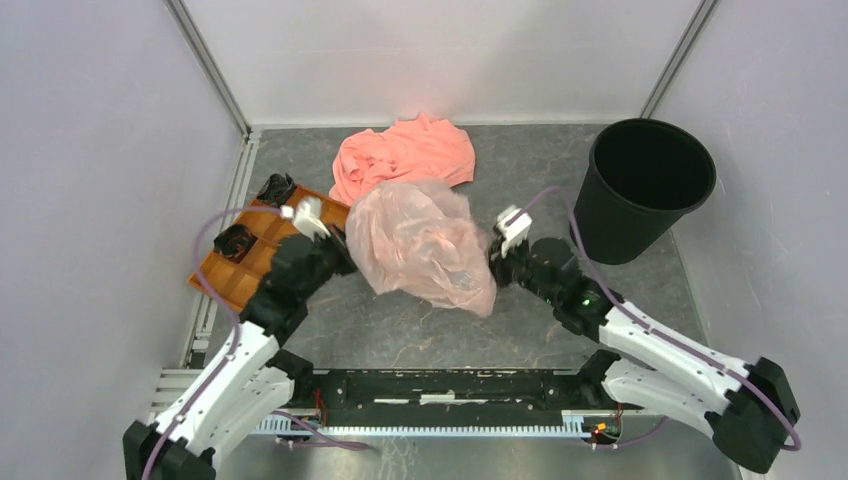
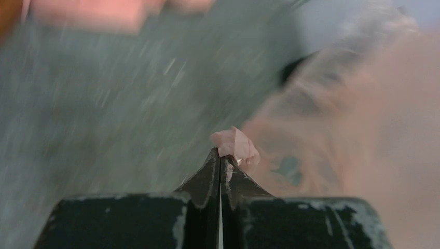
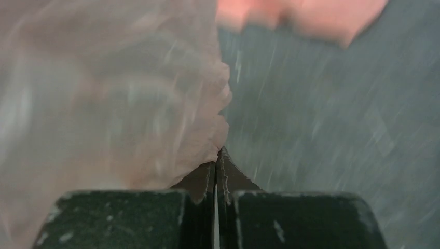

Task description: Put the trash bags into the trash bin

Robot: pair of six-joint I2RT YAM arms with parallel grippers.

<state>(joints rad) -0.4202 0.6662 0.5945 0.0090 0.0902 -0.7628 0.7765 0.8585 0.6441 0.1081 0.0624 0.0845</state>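
Note:
The pale pink translucent trash bag hangs loosely bunched between my two grippers above the middle of the table. My left gripper is shut on the bag's left edge; in the left wrist view a pinch of pink film sticks out past the closed tips. My right gripper is shut on the bag's right edge; in the right wrist view the film bunches into the closed tips. The black round trash bin stands upright at the back right, to the right of the right gripper.
A salmon-orange cloth lies behind the bag at the back centre. An orange compartment tray with black items sits at the left by the left arm. White walls close in the grey table on three sides.

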